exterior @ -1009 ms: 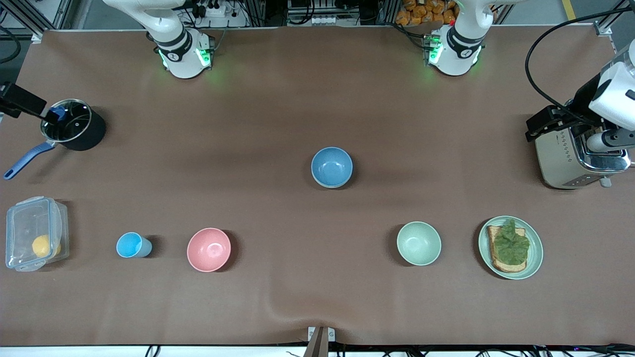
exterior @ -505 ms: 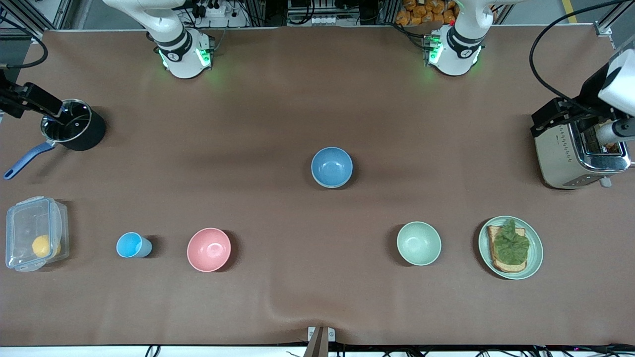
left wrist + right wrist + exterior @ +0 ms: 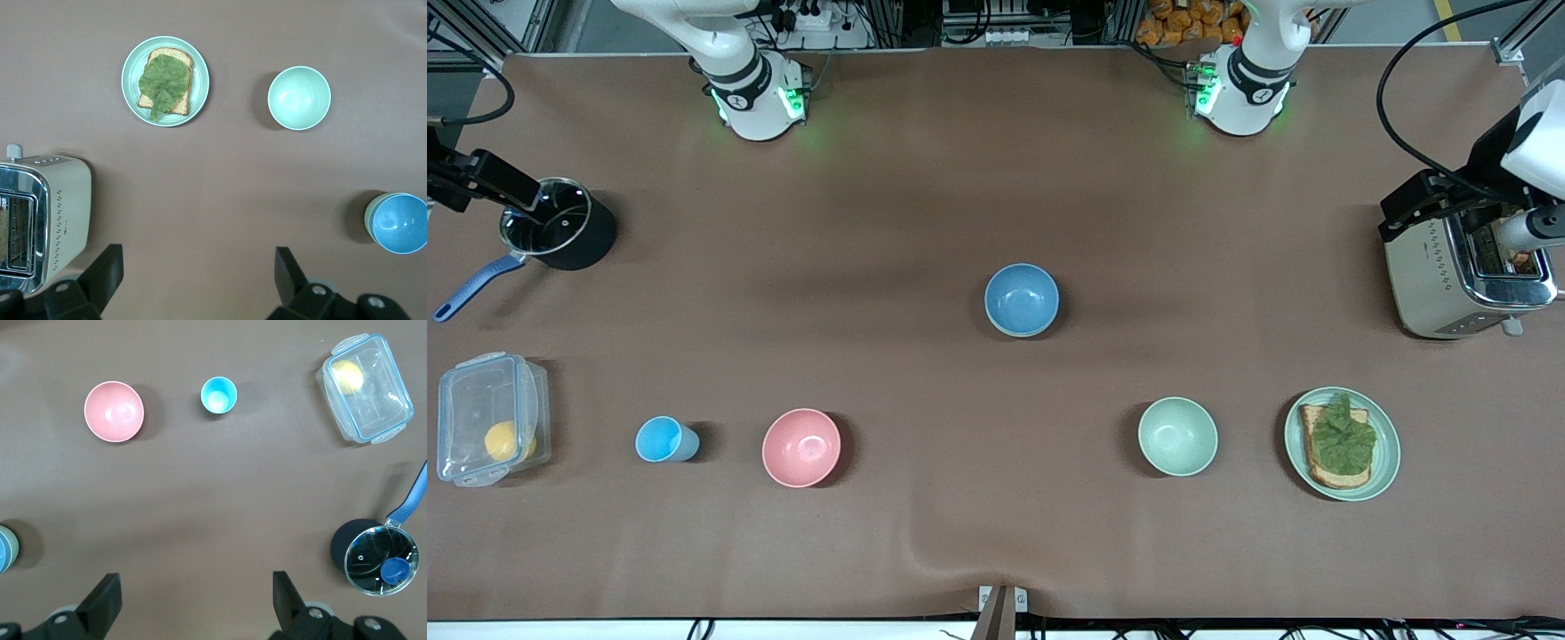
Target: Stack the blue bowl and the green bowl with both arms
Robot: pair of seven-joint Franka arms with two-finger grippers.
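Sitting mid-table, the blue bowl (image 3: pixel 1022 300) appears nested in a pale green one: the left wrist view shows a green rim around the blue bowl there. A second green bowl (image 3: pixel 1177 436) stands apart, nearer the front camera and toward the left arm's end, beside the plate (image 3: pixel 1385 447) with toast and lettuce. None of the bowls has shifted from a second ago. The left gripper (image 3: pixel 197 280) hangs high beside the toaster (image 3: pixel 1463 280), fingers spread wide and empty; the arm has barely moved since the earliest frame. The right gripper (image 3: pixel 195 603) hangs near the lidded pot (image 3: pixel 559 224), fingers likewise wide apart, holding nothing, and has only turned slightly in place.
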